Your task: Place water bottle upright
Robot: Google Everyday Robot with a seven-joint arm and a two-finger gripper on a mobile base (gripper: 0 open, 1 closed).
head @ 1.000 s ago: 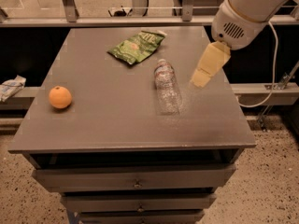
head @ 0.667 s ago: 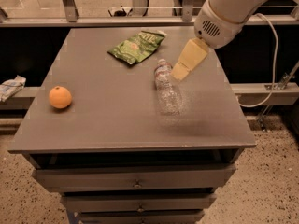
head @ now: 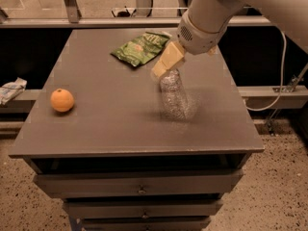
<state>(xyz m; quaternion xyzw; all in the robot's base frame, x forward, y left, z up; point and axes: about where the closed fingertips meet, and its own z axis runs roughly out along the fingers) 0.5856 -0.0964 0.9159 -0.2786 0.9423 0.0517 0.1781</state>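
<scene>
— Where was the small clear ribbed plastic bottle (head: 174, 99)?
— Lying at frame centre, the tan gripper (head: 166, 64) over its cap end, grip state unclear. A glancing touch could roll it away.

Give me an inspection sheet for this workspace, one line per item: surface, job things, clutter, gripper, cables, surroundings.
Surface: grey tabletop of a drawer cabinet.
Job's things: water bottle lying on its side right of centre, not yet upright.
Clutter: orange near the left edge; green snack bag towards the back.
Grippers: gripper low over the bottle's far end; contact unclear.
Cables: white cable hanging beyond the table's right side.
Surroundings: drawers below the top; speckled floor; crumpled white wrapper on the left ledge.
</scene>
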